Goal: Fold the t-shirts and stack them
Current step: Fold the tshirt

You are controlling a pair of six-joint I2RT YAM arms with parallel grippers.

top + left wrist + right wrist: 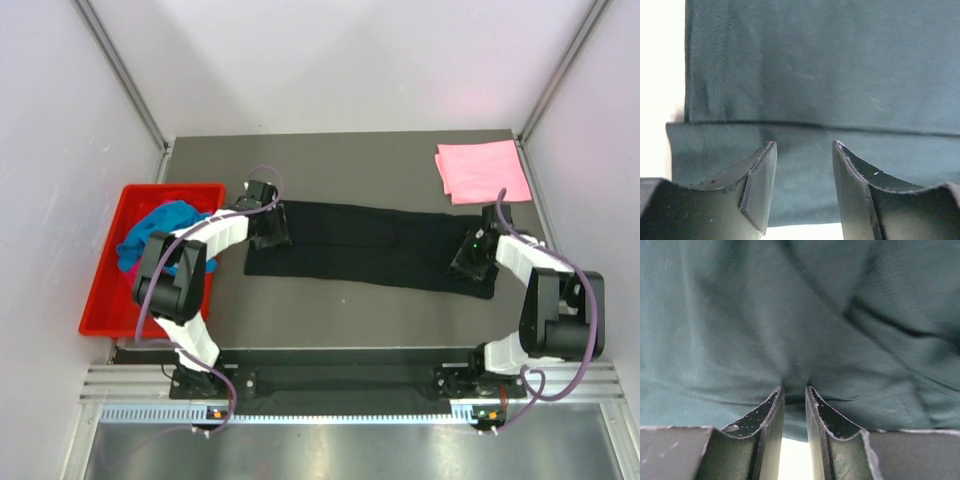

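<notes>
The black shirt (370, 245) lies flat on the table (330, 310) as a long band through the middle of the overhead view, its long axis running left to right and dipping slightly toward the right end. Each arm has one end. The left gripper (272, 228) sits over the left end and the right gripper (468, 258) over the right end, so neither has to cross over.

In the left wrist view the jaws are spread wide, with cloth showing between and below them and nothing caught. A folded edge runs across the frame just beyond the fingertips, and the shirt's left border is in the upper left.

In the right wrist view the jaws are drawn close to a narrow slit, tips down against the cloth. Wrinkles run in toward the tips, but I cannot tell whether a fold is actually pinched between them.

My reading is that the next fold brings one end over toward the other along that long axis. It would depend on both grippers taking hold at matching points on the two ends.

A folded pink shirt (482, 170) rests in the upper right corner of the table, just behind the black one's right end. The red tray (100, 300) at the left holds a crumpled turquoise shirt (160, 225), with what looks like a scrap of magenta cloth (127, 270) at its lower edge
</notes>
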